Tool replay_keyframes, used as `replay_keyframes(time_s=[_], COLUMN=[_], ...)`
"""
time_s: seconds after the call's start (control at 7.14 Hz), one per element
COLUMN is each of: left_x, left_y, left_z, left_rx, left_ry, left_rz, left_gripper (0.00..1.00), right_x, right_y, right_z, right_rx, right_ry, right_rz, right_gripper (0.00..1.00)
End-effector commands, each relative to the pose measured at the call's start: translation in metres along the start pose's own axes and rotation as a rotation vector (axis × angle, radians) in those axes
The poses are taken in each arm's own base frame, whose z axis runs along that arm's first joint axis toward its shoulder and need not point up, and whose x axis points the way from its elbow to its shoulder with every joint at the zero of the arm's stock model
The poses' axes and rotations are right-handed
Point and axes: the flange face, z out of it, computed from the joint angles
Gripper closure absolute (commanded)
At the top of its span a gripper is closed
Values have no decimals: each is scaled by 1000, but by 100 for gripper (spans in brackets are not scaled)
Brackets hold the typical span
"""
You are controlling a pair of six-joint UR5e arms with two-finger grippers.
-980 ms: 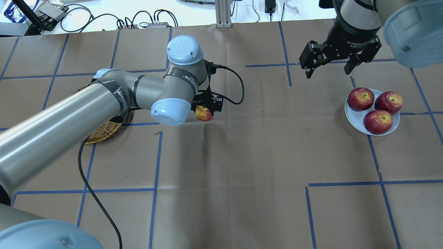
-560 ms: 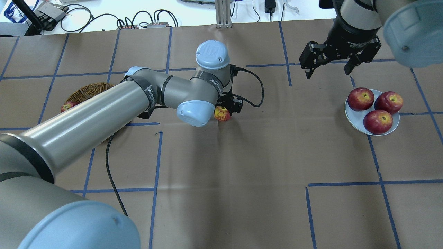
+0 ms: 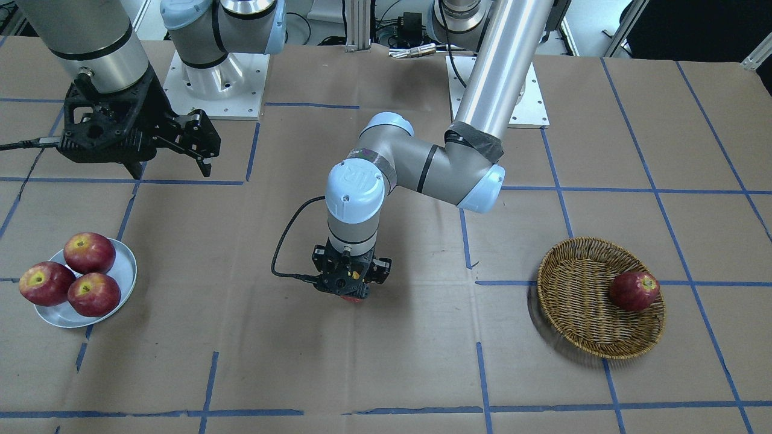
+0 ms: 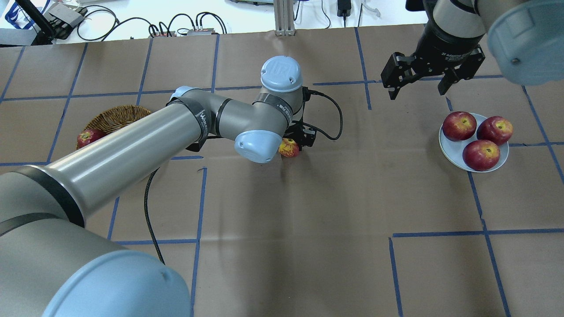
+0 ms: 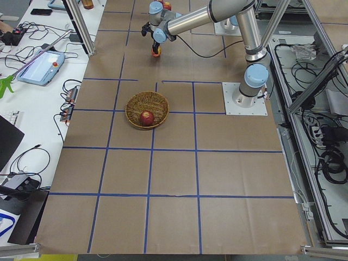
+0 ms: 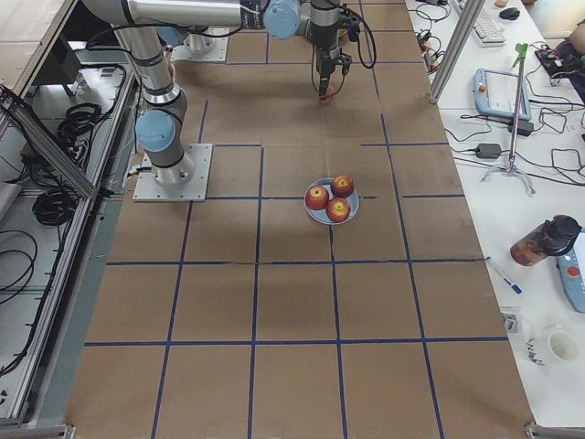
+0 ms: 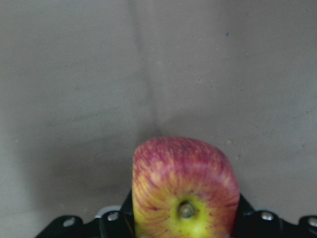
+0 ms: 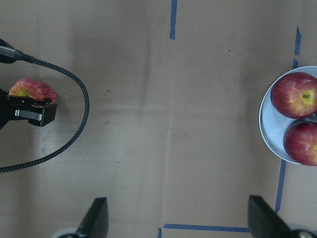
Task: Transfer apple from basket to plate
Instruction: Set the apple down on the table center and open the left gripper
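Note:
The apple (image 4: 288, 148), pinkish-red with a yellow stem patch, is in my left gripper (image 4: 292, 144), which is opening around it above the bare brown paper near the table's middle. It fills the bottom of the left wrist view (image 7: 184, 188), stem hollow toward the camera. The wicker basket (image 3: 579, 301) lies well behind on my left with one dark red apple (image 3: 633, 290) in it. The white-grey plate (image 4: 449, 149) at the right holds three dark red apples. My right gripper (image 4: 416, 92) hangs open and empty beyond the plate.
A black cable (image 4: 328, 115) loops from the left wrist toward the right. Blue tape lines grid the paper. An aluminium post (image 4: 284, 17) and several cables lie beyond the far table edge.
My left arm has carried the apple to the right, away from the basket and toward the table's middle. The basket's dark apple has come into sight. The right arm has not moved.

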Motion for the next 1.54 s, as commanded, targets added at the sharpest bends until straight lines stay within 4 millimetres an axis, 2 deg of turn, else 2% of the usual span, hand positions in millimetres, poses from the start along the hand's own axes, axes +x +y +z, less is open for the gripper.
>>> replay_keyframes(time_s=[0.0, 0.14, 0.28, 0.56, 0.7, 0.84, 0.98, 1.12, 1.26, 1.4], left_x=[1, -2, -14, -97, -127, -158, -188, -211, -224, -224], left_y=[-6, -7, -8, -15, -7, 4, 27, 63, 95, 119], left_z=[-11, -22, -62, -142, -182, -208, -249, -294, -330, -345], left_rx=[21, 38, 73, 113, 153, 166, 142, 89, 94, 61], left_ry=[1, 2, 5, -4, -25, -38, -39, -39, -32, -26], left_rz=[10, 9, -8, -111, -65, -77, -125, -174, -213, -223], left_gripper=[1, 1, 1, 1, 1, 1, 1, 1, 1, 1], right_x=[-1, -1, -1, -1, -3, -11, -41, -89, -132, -166], right_y=[1, 1, -1, -2, -2, -4, -9, -19, -29, -34], right_z=[-1, -2, -2, -1, 0, 3, 18, 43, 76, 104], right_rx=[2, 5, 6, 7, 7, 10, -8, 16, 21, 33], right_ry=[-1, -2, -1, -10, -12, -12, -15, -18, -13, -19], right_rz=[-1, -1, 0, 9, 8, -6, 12, 17, 16, 32], right_gripper=[0, 0, 0, 0, 0, 0, 0, 0, 0, 0])
